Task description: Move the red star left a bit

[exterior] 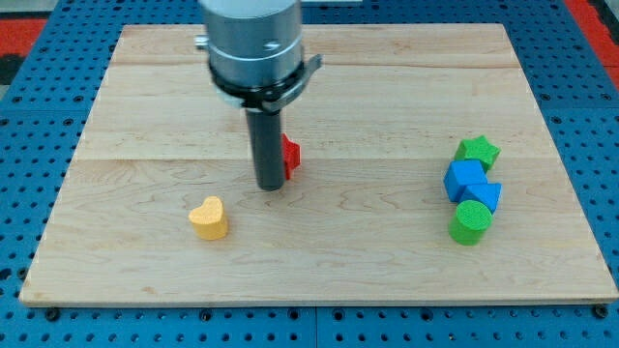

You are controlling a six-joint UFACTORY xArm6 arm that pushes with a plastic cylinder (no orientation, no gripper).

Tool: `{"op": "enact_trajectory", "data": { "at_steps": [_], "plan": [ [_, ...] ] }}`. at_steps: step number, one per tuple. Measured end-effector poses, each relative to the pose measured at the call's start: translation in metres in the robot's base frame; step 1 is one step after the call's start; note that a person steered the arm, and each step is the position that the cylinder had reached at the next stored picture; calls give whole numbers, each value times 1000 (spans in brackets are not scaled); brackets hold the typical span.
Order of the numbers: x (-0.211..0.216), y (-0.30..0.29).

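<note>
I have no fingers to open or close, only a dark rod, and my tip is down on the bench. The red star sits near the middle of the bench, a bit toward the view's left, and most of it is hidden behind my rod. Only its right edge peeks out. My tip is on the left side of the star, touching it or just beside it; I cannot tell which. I think that is the wrong side for this job. To slide the star left, I need to push it from its right side. So I think the step now is getting into place. My next move should take my tip around the star, without bumping it, to its right side, and then give a short, gentle push toward the view's left. Only a little push, because the job says a bit. A yellow heart lies down and to the left, apart from the star. Far on the right are a green star, two blue blocks and a green round block, bunched close together. The bench is pale wood, smooth and flat. Around it is a blue board full of little holes.
</note>
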State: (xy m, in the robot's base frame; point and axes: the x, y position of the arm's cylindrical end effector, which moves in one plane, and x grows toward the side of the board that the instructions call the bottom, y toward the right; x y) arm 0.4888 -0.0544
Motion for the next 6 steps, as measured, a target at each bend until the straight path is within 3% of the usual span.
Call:
{"op": "enact_trajectory", "data": {
  "at_steps": [1,2,4,6],
  "plan": [
    [-1,40],
    [-27,64],
    [-22,9],
    [-21,50]
  ]
}}
